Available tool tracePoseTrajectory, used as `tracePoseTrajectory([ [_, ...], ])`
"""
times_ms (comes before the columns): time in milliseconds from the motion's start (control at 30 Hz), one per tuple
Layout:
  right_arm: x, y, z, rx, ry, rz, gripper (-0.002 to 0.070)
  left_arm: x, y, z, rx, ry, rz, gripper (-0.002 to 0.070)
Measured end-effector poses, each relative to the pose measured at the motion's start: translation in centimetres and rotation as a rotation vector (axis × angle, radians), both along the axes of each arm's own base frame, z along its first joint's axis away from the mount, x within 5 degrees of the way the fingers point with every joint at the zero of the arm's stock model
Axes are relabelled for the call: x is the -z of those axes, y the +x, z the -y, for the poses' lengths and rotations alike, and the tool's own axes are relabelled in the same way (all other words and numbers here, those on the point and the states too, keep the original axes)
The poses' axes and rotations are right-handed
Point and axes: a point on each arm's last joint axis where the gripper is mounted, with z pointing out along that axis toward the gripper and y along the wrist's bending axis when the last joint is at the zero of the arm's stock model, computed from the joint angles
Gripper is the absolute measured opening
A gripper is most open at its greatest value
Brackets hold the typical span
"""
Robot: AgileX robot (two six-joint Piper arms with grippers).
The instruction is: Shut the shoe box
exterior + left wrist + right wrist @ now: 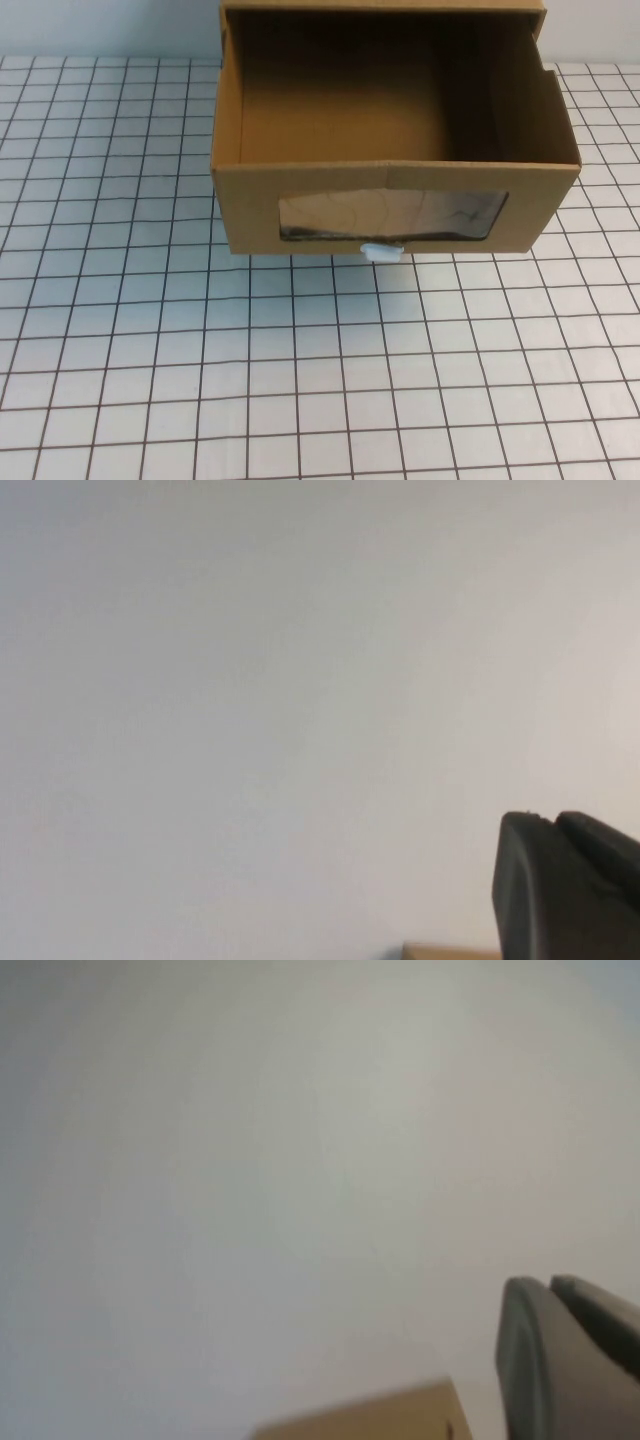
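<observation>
The shoe box (330, 205) is a brown cardboard drawer, pulled out toward me from its outer sleeve (380, 6) at the back of the table. It is open on top and empty inside. Its front has a wide clear window (392, 215) and a small white pull tab (381, 251) on the bottom edge. Neither arm shows in the high view. My left gripper (548, 818) faces a plain white wall, its dark fingers together and holding nothing. My right gripper (548, 1280) does the same. A strip of brown cardboard shows low in the left wrist view (450, 952) and the right wrist view (380, 1418).
The table (300, 380) is white with a black grid and stretches open in front of the box and on both sides. A white wall stands behind the box.
</observation>
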Motion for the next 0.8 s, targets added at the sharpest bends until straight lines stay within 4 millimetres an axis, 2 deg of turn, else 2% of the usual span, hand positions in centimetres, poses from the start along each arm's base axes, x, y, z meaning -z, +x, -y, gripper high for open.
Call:
tracePoseTrajectory([
  [33,0.3,1.1,-0.1,-0.004,-0.013,-0.074,-0.0014,0.1,1.4,0.1,0.000,0.013,-0.065,-0.0005],
  [167,2.3,5.4,-0.4,0.007,-0.112,-0.350,-0.0014,1.3,4.8,0.5,0.007,0.026,-0.214,-0.0005],
  [333,4.4,8.9,-1.1,-0.076,-0.060,-0.574,-0.0014,2.6,8.4,1.0,0.060,-0.059,-0.356,-0.0005],
  [433,5.7,11.2,-2.0,-0.162,-0.049,-0.683,-0.0014,3.4,10.9,1.4,0.070,-0.028,-0.468,-0.0006],
  [633,7.5,14.8,-6.2,-0.496,-0.350,-0.774,-0.0014,2.6,16.6,3.0,0.169,0.129,-0.662,-0.0005],
  [800,9.0,17.0,-10.2,-0.790,-0.615,-0.777,-0.0014,0.5,22.2,5.6,0.416,0.229,-0.707,-0.0005],
])
